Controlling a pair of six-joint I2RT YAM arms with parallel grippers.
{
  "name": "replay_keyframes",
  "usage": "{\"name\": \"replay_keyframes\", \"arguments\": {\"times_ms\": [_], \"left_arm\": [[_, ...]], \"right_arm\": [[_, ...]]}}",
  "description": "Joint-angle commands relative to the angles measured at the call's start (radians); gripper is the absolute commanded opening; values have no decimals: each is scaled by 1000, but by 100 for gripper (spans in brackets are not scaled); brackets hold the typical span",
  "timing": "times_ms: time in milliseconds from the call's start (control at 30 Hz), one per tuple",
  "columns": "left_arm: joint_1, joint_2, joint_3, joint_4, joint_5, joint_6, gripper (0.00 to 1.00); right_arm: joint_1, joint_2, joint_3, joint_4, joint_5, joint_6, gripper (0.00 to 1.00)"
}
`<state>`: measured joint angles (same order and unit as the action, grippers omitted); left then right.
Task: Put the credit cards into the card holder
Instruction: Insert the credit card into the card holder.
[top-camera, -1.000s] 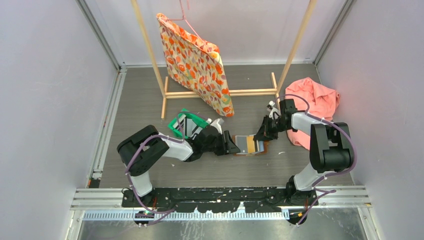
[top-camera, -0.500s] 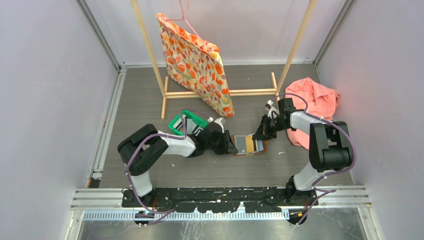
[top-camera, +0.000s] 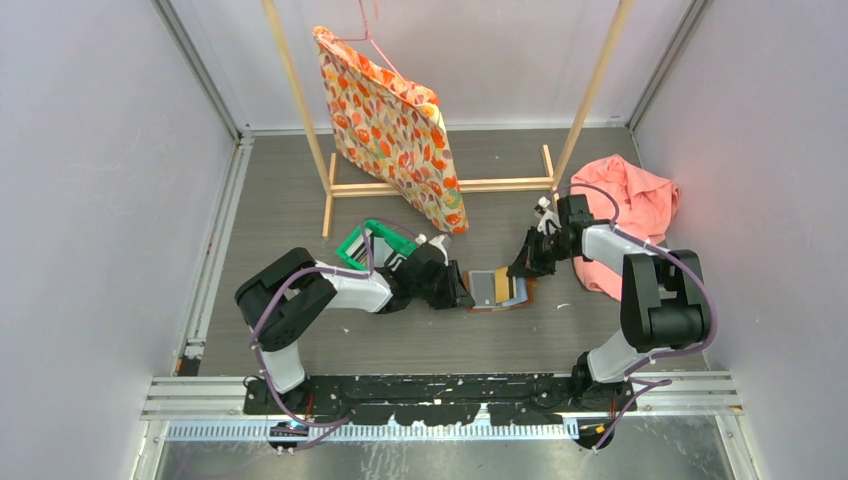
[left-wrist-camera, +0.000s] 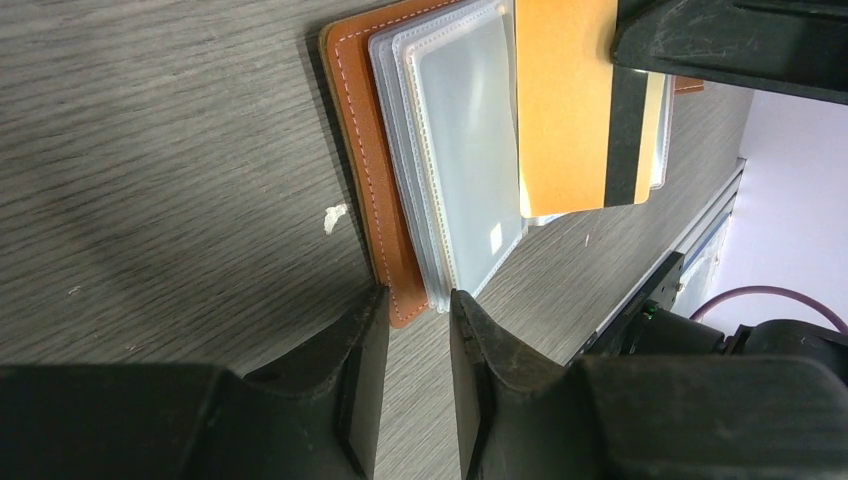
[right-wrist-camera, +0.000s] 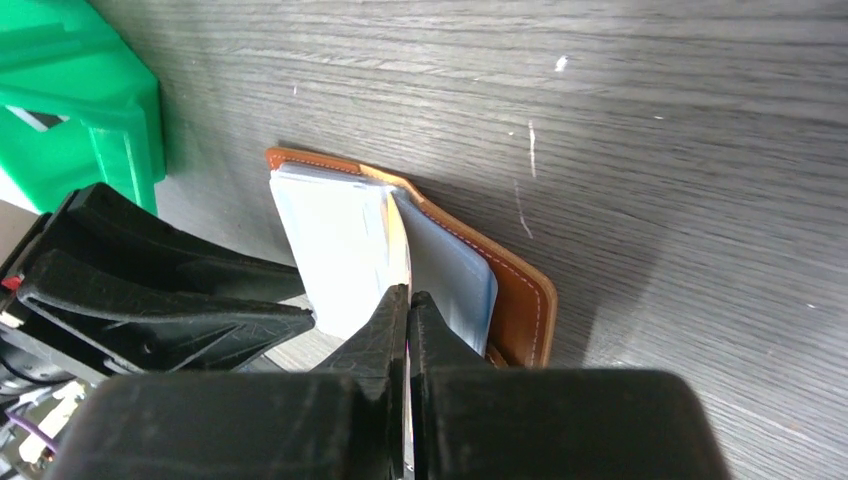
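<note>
Grey wood-grain laminate table: matt, with a fine streaked texture.

Pale timber rack: square-section bars, at the upper centre of the top view.

Orange-and-cream patterned fabric bag: hangs from the rack.

Pink crumpled cloth: soft heap at the right of the top view.

Green moulded plastic bin: glossy and ribbed, upper left of the right wrist view.

Brown leather card holder: lies open and flat on the table at the centre of the top view, between the two arms. It has white edge stitching and rounded corners. Frosted clear plastic sleeves are stacked on it.

Gold-yellow credit card: thin and rigid, with a black stripe. It lies over the sleeves at the upper right of the left wrist view.

Left gripper: black fingers stand a narrow gap apart. The holder's near corner sits at the mouth of that gap. Whether the fingers bear on it cannot be told.

Right gripper: jaws pressed together above the sleeves. The credit card's thin pale edge runs into the seam between them.
</note>
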<state>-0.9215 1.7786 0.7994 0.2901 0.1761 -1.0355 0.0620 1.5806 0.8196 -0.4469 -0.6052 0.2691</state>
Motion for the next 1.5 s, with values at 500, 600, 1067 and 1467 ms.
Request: {"name": "replay_keyframes", "arguments": {"times_ms": [500, 600, 1067, 1467], "left_arm": [[4, 41, 18, 65, 54, -26, 30], [4, 40, 18, 62, 53, -30, 31], [21, 24, 7, 61, 58, -51, 33], [26, 38, 4, 83, 78, -67, 34]], "right_arm": [[-16, -53, -142, 223, 8, 177, 1], [-17, -54, -157, 251, -40, 176, 1], [-25, -35, -210, 323, -175, 184, 5], [-25, 38, -199, 319, -201, 188, 9]]}}
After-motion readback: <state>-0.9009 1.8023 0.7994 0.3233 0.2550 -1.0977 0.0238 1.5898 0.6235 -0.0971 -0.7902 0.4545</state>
